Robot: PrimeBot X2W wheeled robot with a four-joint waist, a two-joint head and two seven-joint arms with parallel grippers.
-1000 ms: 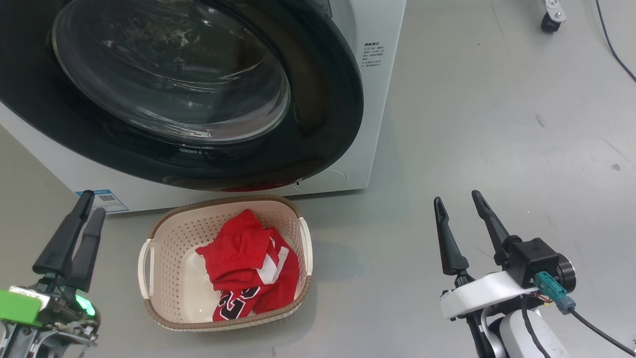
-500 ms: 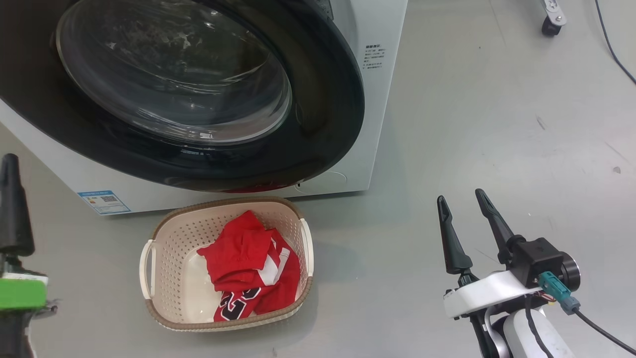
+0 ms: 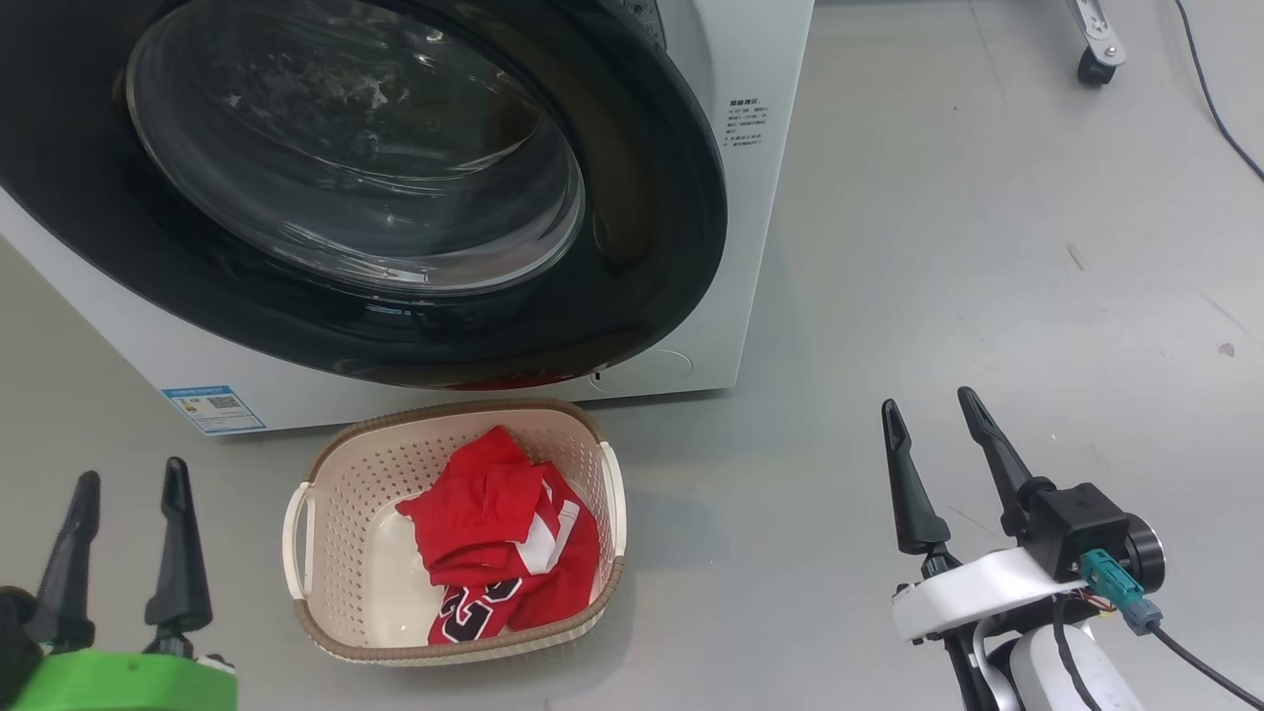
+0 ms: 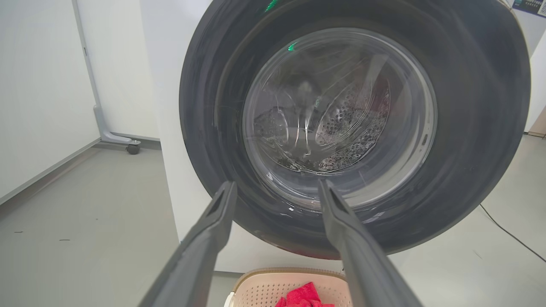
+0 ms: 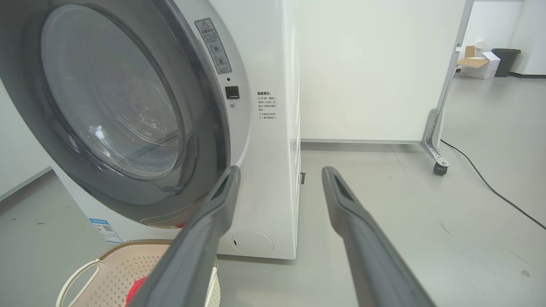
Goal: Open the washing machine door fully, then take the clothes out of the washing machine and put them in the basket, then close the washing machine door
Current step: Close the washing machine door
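**A:** Where are the clothes?

**B:** The red basketball garments with white trim [image 3: 494,523] lie crumpled in the small cream perforated plastic basket with a brown woven-look rim [image 3: 346,494]. They sit toward its right half. Black, white-outlined lettering shows at the near edge of the heap.

**A:** And the basket itself?

**B:** It is on the grey floor [image 3: 987,247], just in front of the large white front-loading washing machine [image 3: 760,247] and below the lower edge of the door.

**A:** How does the door stand?

**B:** The very large round glossy black door [image 3: 652,217] stands ajar, with its bulging clear glass bowl [image 3: 355,158] at the centre. In the left wrist view the shiny perforated steel drum [image 4: 341,140] shows through the glass. A thin red streak sits along the door's bottom edge. I cannot tell whether it is cloth or a reflection.

**A:** And the grippers?

**B:** The left gripper [image 3: 132,470], on a green mount, hangs at the lower left of the head view. It is beside the basket but apart from it, and its two long dark fingers are spread and hold nothing. The right gripper [image 3: 927,399] is well to the right of the basket, over bare floor. Its jaws are also apart and empty.

**A:** Anything else?

**B:** A small blue sticker [image 3: 214,408] sits low on the machine's front. A black caster [image 3: 1091,64] and a black cable [image 3: 1215,109] are at the far right.
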